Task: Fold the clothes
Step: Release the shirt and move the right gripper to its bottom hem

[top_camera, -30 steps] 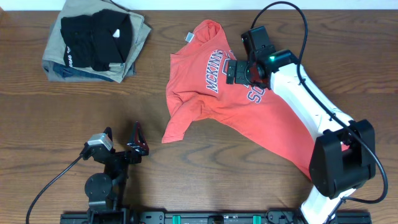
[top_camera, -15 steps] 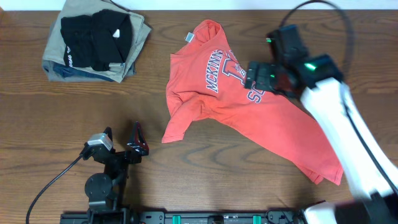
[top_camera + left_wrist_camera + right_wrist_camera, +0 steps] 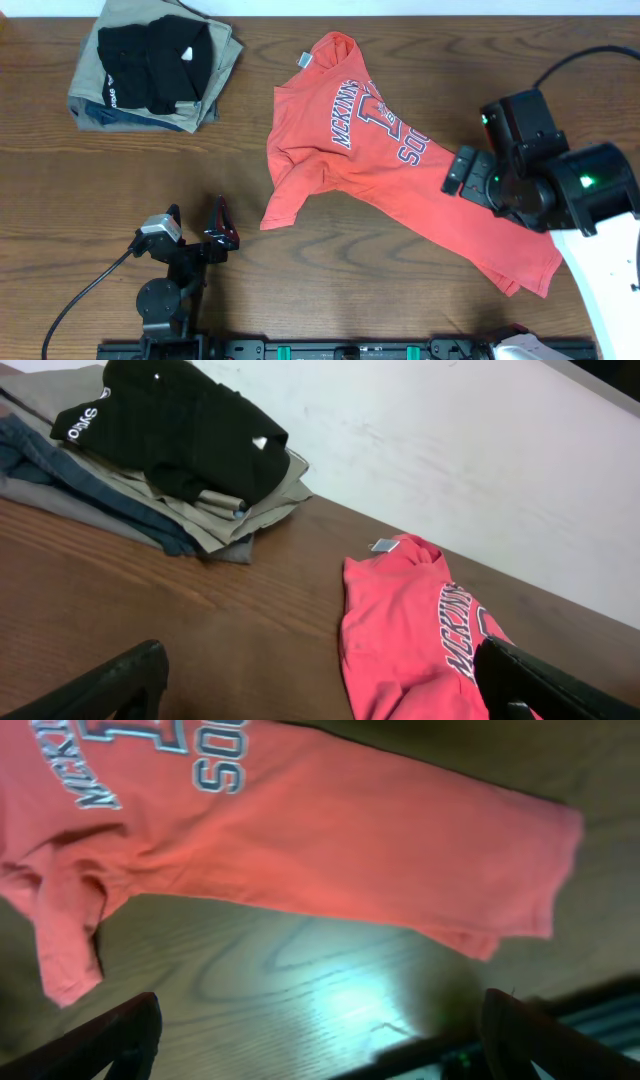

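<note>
The coral-red T-shirt lies spread on the table, running diagonally from the collar at the top centre to its hem at the lower right, with the white lettering facing up. It also shows in the left wrist view and the right wrist view. My right gripper is raised high above the shirt's lower part. It is open and empty, with table between its fingers in the right wrist view. My left gripper rests open and empty at the front left, away from the shirt.
A stack of folded khaki and blue-grey garments with a black garment on top sits at the back left, also in the left wrist view. A wall runs along the table's far edge.
My right arm has moved from above the shirt's chest lettering to the right and towards the front, rising towards the camera. The shirt and the left arm have not moved.
</note>
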